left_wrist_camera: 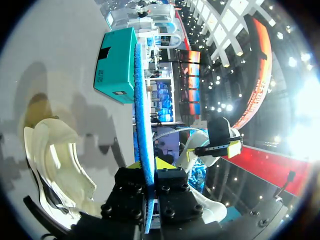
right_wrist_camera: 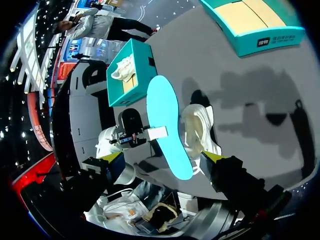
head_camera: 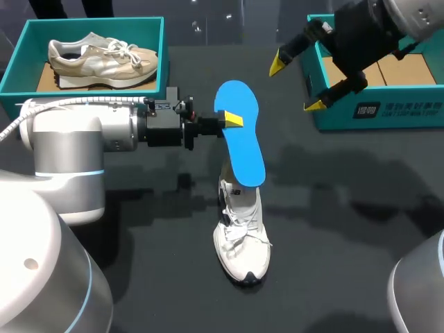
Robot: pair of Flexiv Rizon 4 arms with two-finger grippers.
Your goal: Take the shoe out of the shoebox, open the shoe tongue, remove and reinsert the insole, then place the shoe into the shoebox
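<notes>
L pincer (head_camera: pixel 232 119) is clamped on the blue insole (head_camera: pixel 243 142), yellow tips pinching it from 2 sides, arm coming in level from the left. The insole hangs in the air w/ its flat face up toward the head cam, and its near end sits over the heel opening of the white shoe (head_camera: pixel 243 239); can't tell if it touches. The shoe stands upright on its sole mid-table (head_camera: pixel 347 215), toe toward the robot, laces loose. L wrist cam: insole (left_wrist_camera: pixel 141 115) seen edge-on, a thin blue strip running out from between the fingers (left_wrist_camera: pixel 132 164), w/ the shoe (left_wrist_camera: pixel 55 160) just beside it, mouth gaping, pale inside showing. R pincer (head_camera: pixel 297 82) has its fingers wide apart, nothing betw. them, hanging above the table by the near corner of the R shoebox (head_camera: pixel 388 114), a teal box w/ bare cardboard floor. R wrist cam: own pincer (right_wrist_camera: pixel 162 156) spread, insole (right_wrist_camera: pixel 167 115) and shoe (right_wrist_camera: pixel 197 127) ahead of it, L pincer (right_wrist_camera: pixel 150 134) gripping the insole's edge. Far left, the L shoebox (head_camera: pixel 21 62) holds a beige shoe (head_camera: pixel 104 59) sitting on its sole, well apart from the action
</notes>
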